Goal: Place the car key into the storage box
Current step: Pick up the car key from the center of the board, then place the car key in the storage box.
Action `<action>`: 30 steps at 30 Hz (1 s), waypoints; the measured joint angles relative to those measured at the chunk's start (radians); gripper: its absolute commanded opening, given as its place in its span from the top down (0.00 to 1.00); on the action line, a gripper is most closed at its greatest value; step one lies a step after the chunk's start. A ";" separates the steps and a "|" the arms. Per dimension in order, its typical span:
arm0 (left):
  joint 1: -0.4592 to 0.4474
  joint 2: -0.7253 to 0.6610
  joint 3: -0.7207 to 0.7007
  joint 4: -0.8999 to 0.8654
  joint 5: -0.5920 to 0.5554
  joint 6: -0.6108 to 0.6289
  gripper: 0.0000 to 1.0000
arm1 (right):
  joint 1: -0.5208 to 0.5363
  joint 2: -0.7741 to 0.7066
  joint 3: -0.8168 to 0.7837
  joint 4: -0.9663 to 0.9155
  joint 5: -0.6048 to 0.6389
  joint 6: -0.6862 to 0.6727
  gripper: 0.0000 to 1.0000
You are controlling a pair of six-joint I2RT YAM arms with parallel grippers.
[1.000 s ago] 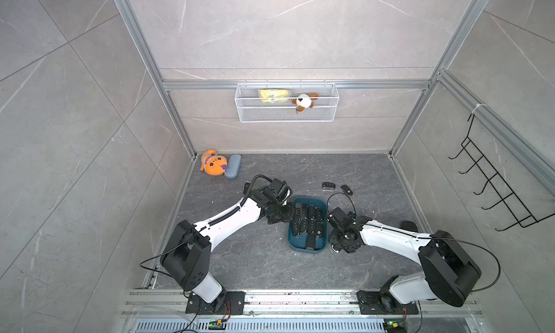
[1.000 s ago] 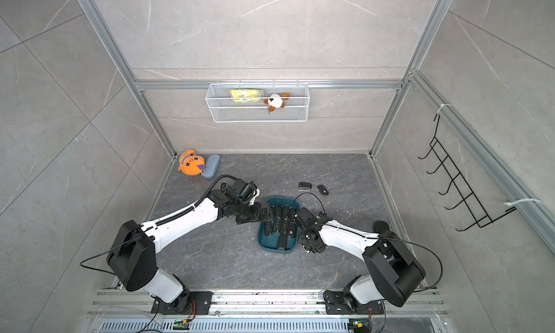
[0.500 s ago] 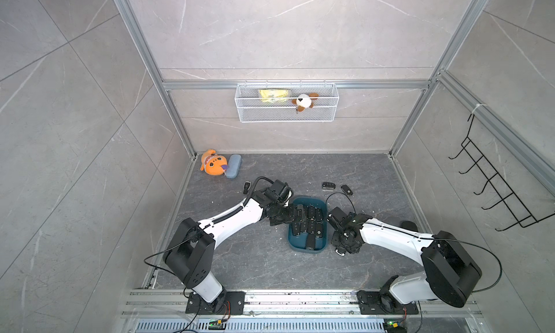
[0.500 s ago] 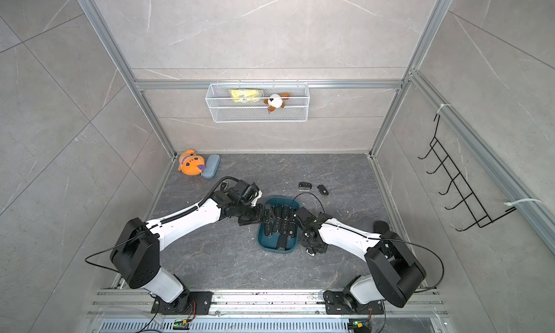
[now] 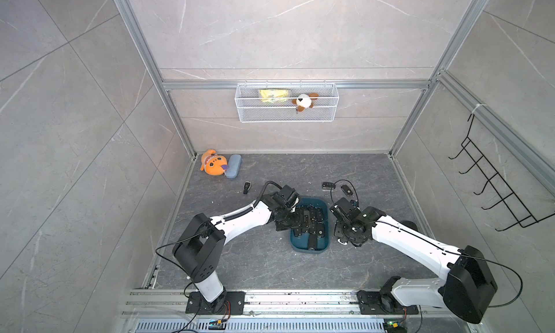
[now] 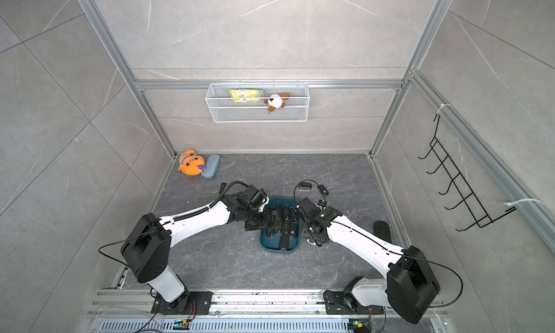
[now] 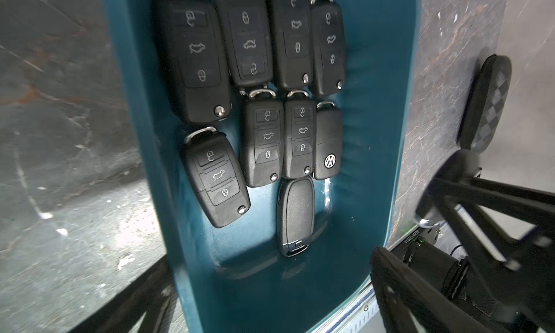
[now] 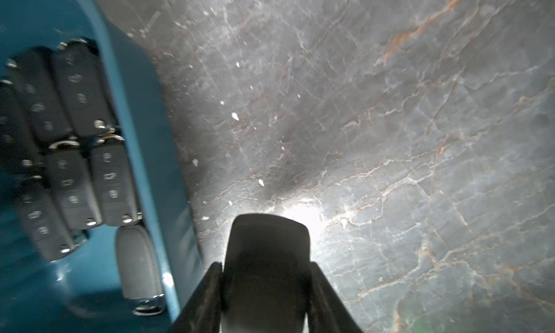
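**Right tool** [image 8: 265, 265]: pinching a black car key [image 8: 267, 241] by its sides, one finger [image 8: 210, 295] against each edge. The key is outside the storage box, over bare worktop [image 5: 270, 265] just beside the box's long wall on the robot's right. Whether the key touches the worktop cannot be told.

**Left tool** [image 5: 295, 221]: spread wide, holding nothing, poised over the storage box from the opposite long side.

**Storage box** [image 7: 369, 136]: dark teal, shallow, with rounded corners, at the middle of the worktop between the two arms. It contains nine black fobs lying flat:
- four side by side in a row;
- three in a second row, one with its badge [image 7: 330, 160] facing up;
- one tilted fob [image 7: 216, 178] beside them;
- one smooth buttonless fob [image 7: 295, 214] alone at the near end.

**Loose on the worktop:**
- three more keys beyond the box, one on the left [image 5: 247, 187] and two together on the right [image 5: 328, 185];
- an orange plush [image 5: 212, 163] touching a pale blue case [image 5: 233, 166] in the far left corner.

**Back wall:** white wire basket [image 5: 327, 112] holding a yellow packet [image 5: 274, 95] and a brown-and-white plush [image 5: 303, 101].
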 measured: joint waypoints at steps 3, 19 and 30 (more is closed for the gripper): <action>-0.013 0.008 0.002 0.004 -0.001 -0.003 0.00 | 0.000 -0.013 0.017 -0.001 -0.004 -0.025 0.58; 0.081 -0.238 -0.042 -0.023 -0.148 -0.040 0.00 | 0.142 0.101 0.156 0.031 -0.075 -0.068 0.58; 0.172 -0.377 -0.136 -0.058 -0.184 -0.048 0.00 | 0.243 0.329 0.263 0.043 -0.140 -0.034 0.58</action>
